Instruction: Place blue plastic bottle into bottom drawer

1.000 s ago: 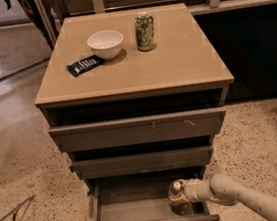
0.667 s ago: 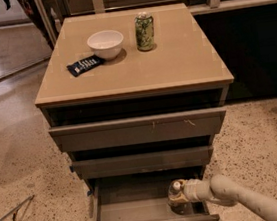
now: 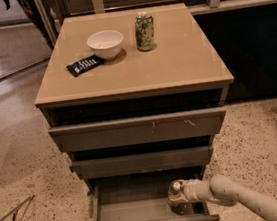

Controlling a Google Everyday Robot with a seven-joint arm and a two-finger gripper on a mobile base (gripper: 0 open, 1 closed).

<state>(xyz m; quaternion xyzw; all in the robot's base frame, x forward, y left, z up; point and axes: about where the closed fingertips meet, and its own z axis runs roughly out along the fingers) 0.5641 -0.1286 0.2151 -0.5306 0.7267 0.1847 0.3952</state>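
The bottom drawer (image 3: 131, 213) of the tan-topped cabinet stands pulled open, its floor bare on the left. The blue plastic bottle (image 3: 176, 198) stands upright inside the drawer's right end, its white cap showing. My gripper (image 3: 179, 192) reaches in from the lower right on a white arm and sits right at the bottle's top, inside the drawer.
On the cabinet top are a white bowl (image 3: 105, 44), a green patterned can (image 3: 144, 31) and a dark snack packet (image 3: 85, 65). The two upper drawers (image 3: 138, 130) are partly pulled out above the bottom one. Speckled floor surrounds the cabinet; a dark wall is on the right.
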